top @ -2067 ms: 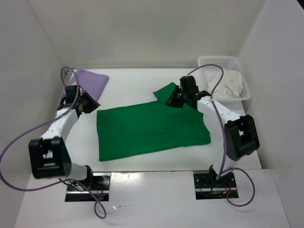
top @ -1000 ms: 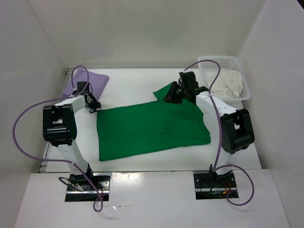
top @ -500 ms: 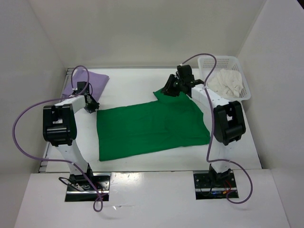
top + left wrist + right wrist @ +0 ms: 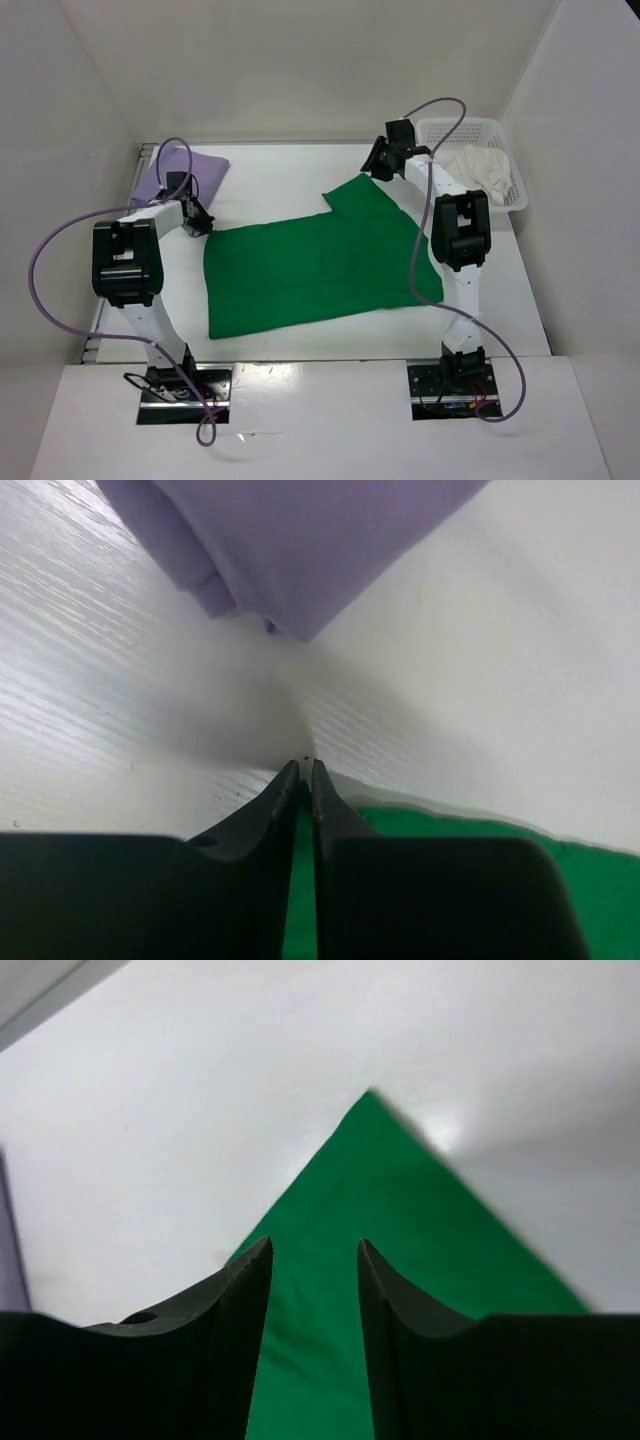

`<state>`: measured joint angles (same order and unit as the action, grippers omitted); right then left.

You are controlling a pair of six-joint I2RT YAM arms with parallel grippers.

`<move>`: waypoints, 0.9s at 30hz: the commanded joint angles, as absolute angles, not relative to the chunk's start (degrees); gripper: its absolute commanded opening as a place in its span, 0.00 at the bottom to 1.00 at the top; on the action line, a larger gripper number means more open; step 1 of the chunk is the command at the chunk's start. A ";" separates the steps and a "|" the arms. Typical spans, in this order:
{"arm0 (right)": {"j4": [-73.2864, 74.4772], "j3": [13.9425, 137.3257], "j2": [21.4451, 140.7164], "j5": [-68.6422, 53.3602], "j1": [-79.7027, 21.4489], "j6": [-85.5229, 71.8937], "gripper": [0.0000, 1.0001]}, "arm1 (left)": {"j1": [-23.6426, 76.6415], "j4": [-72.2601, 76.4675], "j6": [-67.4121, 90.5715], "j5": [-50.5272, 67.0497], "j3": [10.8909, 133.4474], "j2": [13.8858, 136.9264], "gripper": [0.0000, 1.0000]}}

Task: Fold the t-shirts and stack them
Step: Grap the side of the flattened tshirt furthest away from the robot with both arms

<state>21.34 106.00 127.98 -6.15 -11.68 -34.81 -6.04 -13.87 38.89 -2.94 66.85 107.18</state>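
The green t-shirt [image 4: 320, 265] lies spread flat mid-table, one sleeve pointing toward the back. My left gripper [image 4: 198, 222] sits at its back-left corner. In the left wrist view the left gripper [image 4: 304, 767] has its fingers almost together, with a thin strip of the green t-shirt [image 4: 600, 875] pinched between them. My right gripper [image 4: 378, 160] hovers past the sleeve tip. In the right wrist view the right gripper [image 4: 314, 1245] stands open above the green sleeve [image 4: 400, 1220], holding nothing. The purple t-shirt [image 4: 190, 170] [image 4: 300, 540] lies folded at the back left. The white t-shirt [image 4: 482, 170] is bunched in the basket.
A white mesh basket [image 4: 460, 127] stands at the back right corner, close to my right wrist. White walls enclose the table on the left, back and right. Purple cables loop over both arms.
My right gripper has opened and drawn back toward the basket, leaving the sleeve flat. My left gripper's jaws have closed at the shirt's corner without moving away.
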 commanded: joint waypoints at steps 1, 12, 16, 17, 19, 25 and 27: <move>24.69 114.07 133.04 -2.11 -11.51 -32.26 0.46 | -5.71 -13.88 36.91 -2.37 66.88 108.02 0.14; 41.91 149.56 155.81 0.18 -11.51 -28.48 0.48 | -5.71 -14.41 36.91 -3.78 66.88 102.57 0.00; 45.70 161.37 162.07 0.01 -11.51 -27.95 0.47 | -5.71 -14.41 36.91 -3.16 65.75 102.04 0.00; 45.18 161.37 162.07 -0.52 -11.51 -27.95 0.46 | -5.71 -14.41 36.91 -3.16 65.74 102.04 0.00; 45.18 160.75 162.59 -0.53 -12.13 -27.95 0.42 | -5.71 -14.41 36.91 -3.16 65.13 102.04 0.00; 48.43 160.22 162.60 0.00 -13.27 -27.42 0.40 | -5.71 -14.41 36.91 -3.16 65.13 101.51 0.00; 49.31 158.65 161.46 0.62 -13.79 -27.42 0.40 | -5.71 -14.41 36.91 -3.16 65.13 101.51 0.00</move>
